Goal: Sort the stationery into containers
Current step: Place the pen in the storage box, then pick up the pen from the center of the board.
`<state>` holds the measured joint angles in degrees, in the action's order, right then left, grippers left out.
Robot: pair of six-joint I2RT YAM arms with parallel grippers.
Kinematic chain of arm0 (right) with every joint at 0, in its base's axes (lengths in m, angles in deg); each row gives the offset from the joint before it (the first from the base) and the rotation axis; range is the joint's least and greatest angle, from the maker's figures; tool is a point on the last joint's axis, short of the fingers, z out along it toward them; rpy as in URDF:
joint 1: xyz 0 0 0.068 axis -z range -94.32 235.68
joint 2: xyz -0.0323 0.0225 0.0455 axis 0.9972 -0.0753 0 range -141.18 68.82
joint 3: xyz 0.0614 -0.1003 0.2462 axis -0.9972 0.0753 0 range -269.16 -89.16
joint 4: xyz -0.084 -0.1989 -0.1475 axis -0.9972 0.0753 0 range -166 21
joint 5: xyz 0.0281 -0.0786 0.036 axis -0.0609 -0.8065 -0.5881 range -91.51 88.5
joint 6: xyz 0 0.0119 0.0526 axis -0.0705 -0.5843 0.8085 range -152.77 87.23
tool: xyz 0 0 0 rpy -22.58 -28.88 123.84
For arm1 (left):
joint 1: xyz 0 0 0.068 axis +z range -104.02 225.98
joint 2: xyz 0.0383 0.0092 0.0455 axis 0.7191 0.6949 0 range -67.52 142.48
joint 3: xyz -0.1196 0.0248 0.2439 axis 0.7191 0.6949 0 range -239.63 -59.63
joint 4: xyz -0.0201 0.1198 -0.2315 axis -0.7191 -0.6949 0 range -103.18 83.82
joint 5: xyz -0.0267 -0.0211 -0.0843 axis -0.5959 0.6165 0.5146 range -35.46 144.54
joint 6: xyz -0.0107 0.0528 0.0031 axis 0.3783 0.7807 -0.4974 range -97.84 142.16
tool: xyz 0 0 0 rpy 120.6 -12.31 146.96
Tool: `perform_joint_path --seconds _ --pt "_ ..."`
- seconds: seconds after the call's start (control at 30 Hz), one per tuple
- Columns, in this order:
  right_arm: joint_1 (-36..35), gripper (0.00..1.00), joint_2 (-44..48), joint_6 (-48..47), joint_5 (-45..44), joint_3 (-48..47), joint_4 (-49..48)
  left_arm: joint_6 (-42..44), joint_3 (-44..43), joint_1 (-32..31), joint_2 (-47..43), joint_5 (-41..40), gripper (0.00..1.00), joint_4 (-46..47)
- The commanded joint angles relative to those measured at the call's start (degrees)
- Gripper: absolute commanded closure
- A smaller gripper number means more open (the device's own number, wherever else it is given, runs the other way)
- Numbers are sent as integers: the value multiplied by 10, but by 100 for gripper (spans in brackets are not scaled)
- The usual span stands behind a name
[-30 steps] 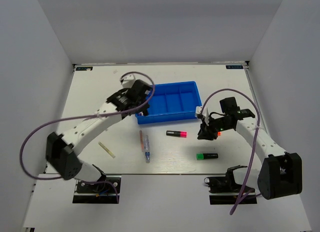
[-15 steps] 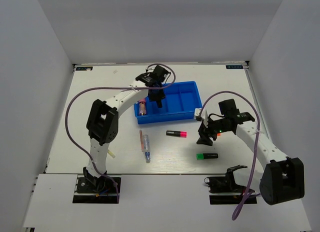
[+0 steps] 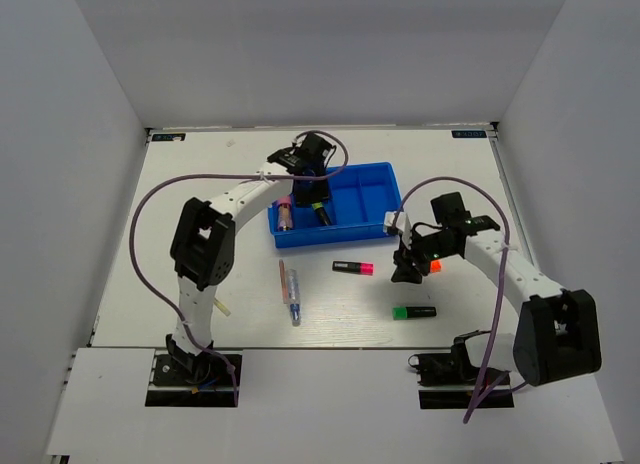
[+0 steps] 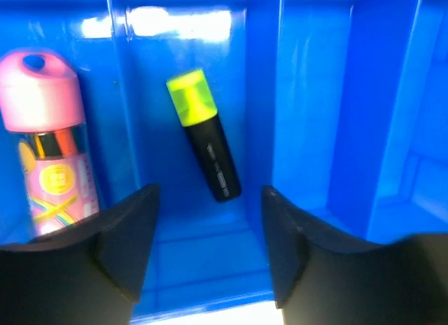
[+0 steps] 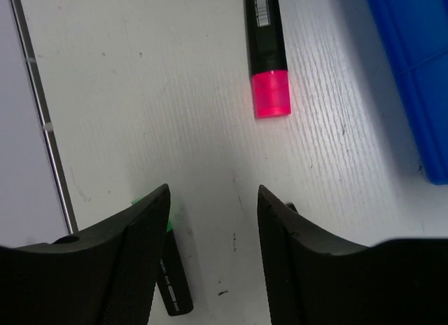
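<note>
Sorting is running partway: my left gripper [image 4: 208,214] is hovering spread and empty over the yellow highlighter [image 4: 206,146] lying in the blue tray [image 4: 308,94], my right gripper [image 5: 213,199] likewise spread near the pink highlighter [image 5: 267,52] waiting on the table [image 5: 140,94].

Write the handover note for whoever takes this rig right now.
Left gripper: open, empty, above the blue tray.
Right gripper: open, empty, low over the table between the pink highlighter and the green highlighter.
Done: yellow highlighter and pink-capped item lie in the tray's two leftmost compartments.
Left: both of those highlighters, blue-tipped pen, pink stick and pale stick, all on the table.
</note>
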<state>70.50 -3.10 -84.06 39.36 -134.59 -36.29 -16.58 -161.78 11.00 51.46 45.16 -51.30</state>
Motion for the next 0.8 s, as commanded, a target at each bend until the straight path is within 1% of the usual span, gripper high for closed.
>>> perform_joint_path --seconds 0.0,0.03,0.07,0.1,0.13,0.17,0.2,0.23,0.27,0.3,0.33,0.37,0.4,0.43,0.5,0.57,0.6,0.67,0.7,0.77 --pt "-14 44 -28 -64 52 -47 19 20 48 -3 -116 24 56 12" --pt "-17 42 -35 -90 64 -51 28 24 63 -4 -132 21 66 14" --pt "-29 38 -50 -122 66 -49 24 24 93 -8 -165 21 72 11" --pt "-34 33 -54 -128 59 -46 1 28 127 -9 -183 13 74 7" --pt "-39 33 -61 -130 44 -40 -12 31 145 -10 -219 11 72 6" --pt "-53 31 -71 -129 34 -37 -60 34 183 -10 -256 11 66 5" --pt "-56 29 -81 -129 17 -33 -71 45 219 -10 -275 7 55 0" --pt "-60 29 -88 -129 -2 -33 -80 50 251 -10 -293 0 30 -4" --pt "-68 27 -95 -131 -11 -36 -93 64 266 -10 -346 -3 22 -10" --pt "-71 27 -113 -131 -18 -36 -102 77 305 -10 -363 -10 17 -24" --pt "-78 26 -118 -130 -41 -39 -106 92 316 -10 -394 -17 12 -27" --pt "-84 24 -123 -127 -50 -37 -124 99 329 -9 -427 -19 10 -31" --pt "-87 24 -133 -124 -64 -34 -141 111 368 -6 -445 -20 7 -41" --pt "-91 23 -137 -118 -74 -31 -164 118 382 -4 -475 -27 6 -50" --pt "-100 23 -153 -109 -88 -33 -180 119 424 3 -522 -26 6 -58" --pt "-105 23 -168 -106 -101 -50 -180 118 489 9 -566 -27 5 -58" --pt "-111 23 -180 -98 -104 -55 -178 116 516 18 -608 -25 5 -57" --pt "-119 23 -197 -94 -115 -70 -178 114 551 23 -635 -30 5 -58" --pt "-126 23 -210 -87 -117 -72 -179 115 570 32 -669 -31 5 -58" --pt "-138 24 -214 -81 -126 -77 -181 111 592 40 -690 -36 3 -61"
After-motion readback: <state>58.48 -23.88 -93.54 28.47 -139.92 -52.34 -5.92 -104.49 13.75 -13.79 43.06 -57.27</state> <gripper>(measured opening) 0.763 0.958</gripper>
